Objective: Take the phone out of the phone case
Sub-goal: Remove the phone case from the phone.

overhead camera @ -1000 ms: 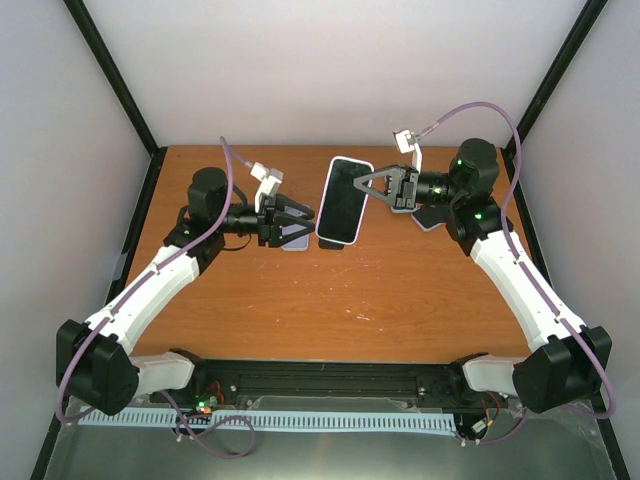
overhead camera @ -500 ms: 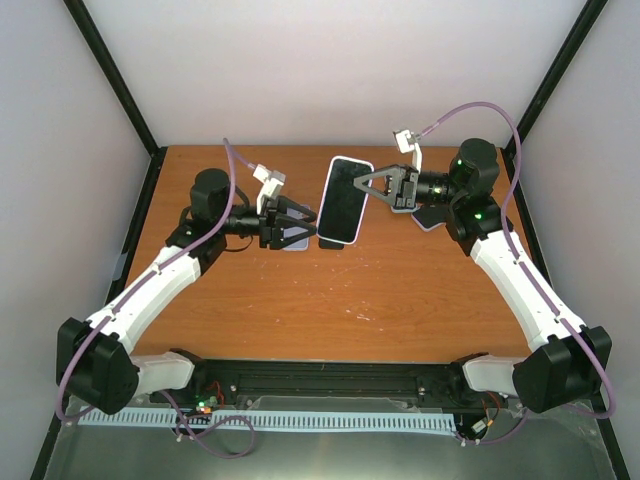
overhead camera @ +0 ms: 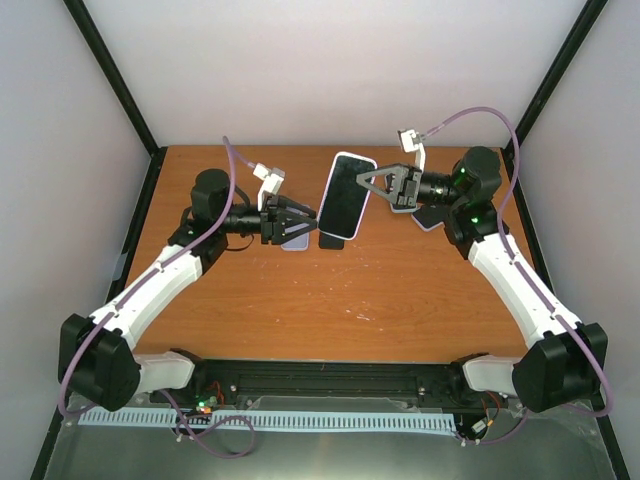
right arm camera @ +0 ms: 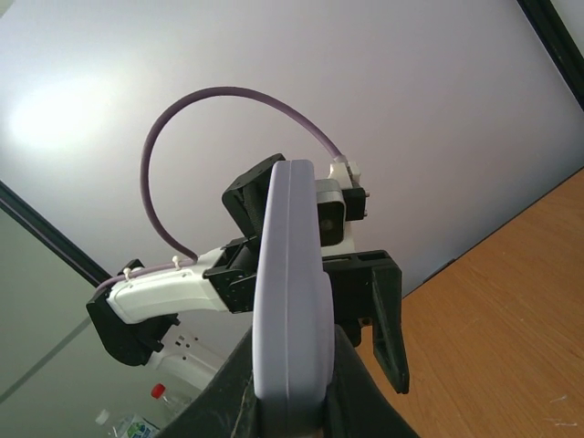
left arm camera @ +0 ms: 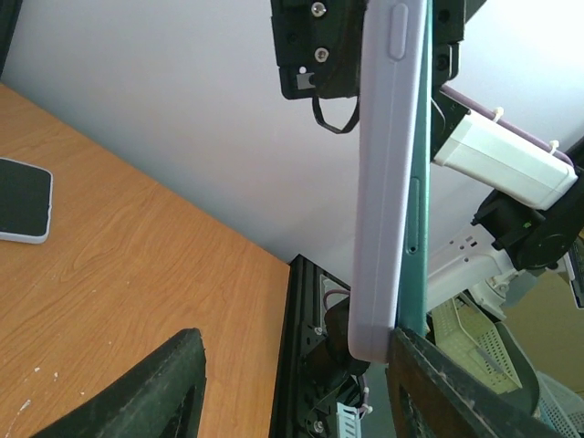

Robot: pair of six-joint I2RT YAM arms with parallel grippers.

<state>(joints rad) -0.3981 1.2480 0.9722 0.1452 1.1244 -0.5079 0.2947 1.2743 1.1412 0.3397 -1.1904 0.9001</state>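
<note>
Overhead, the fixed camera looks down from behind the arm bases, taking in the whole table (overhead camera: 300,300). The left wrist camera sits close behind the left pincer (left arm camera: 294,339), facing up the phone (left arm camera: 388,182) edge-on toward the right arm (left arm camera: 506,160). The right wrist camera, nearer yet, faces back along the phone toward the left arm (right arm camera: 169,292). All three views share the phone.

Left claw (overhead camera: 314,224) parted, raised mid-air; right claw (overhead camera: 362,185) clamped, facing it.
</note>
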